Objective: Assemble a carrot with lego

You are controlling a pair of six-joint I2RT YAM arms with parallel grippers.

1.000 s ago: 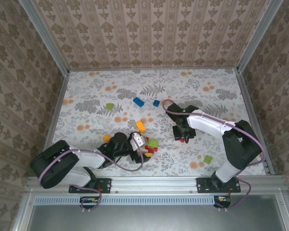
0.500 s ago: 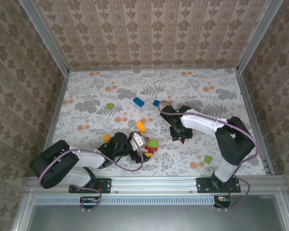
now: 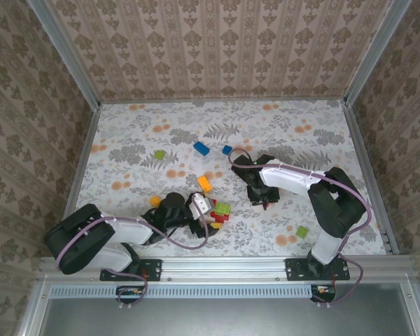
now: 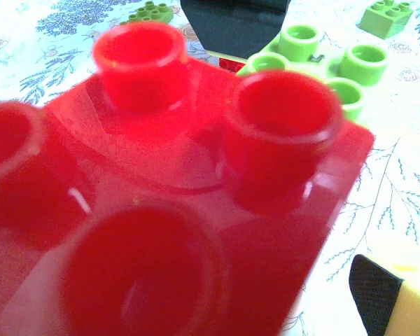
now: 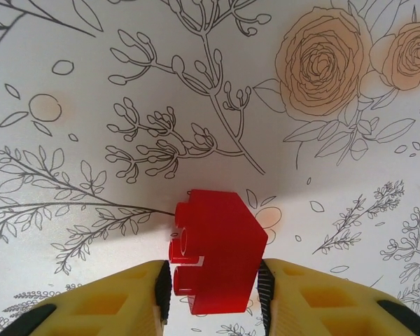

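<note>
Little is built yet, I judge: a pile of red and green lego sits low centre in the top view beside the left hand, whose jaws stand wide, while loose bricks in blue, green and orange lie scattered over the bench. The right hand, right of centre, has closed narrowly on a red brick, gripping it from both sides. In the right wrist view that brick lies on its side, with its studs facing frame left and its long axis running top to bottom, slightly tilted.
</note>
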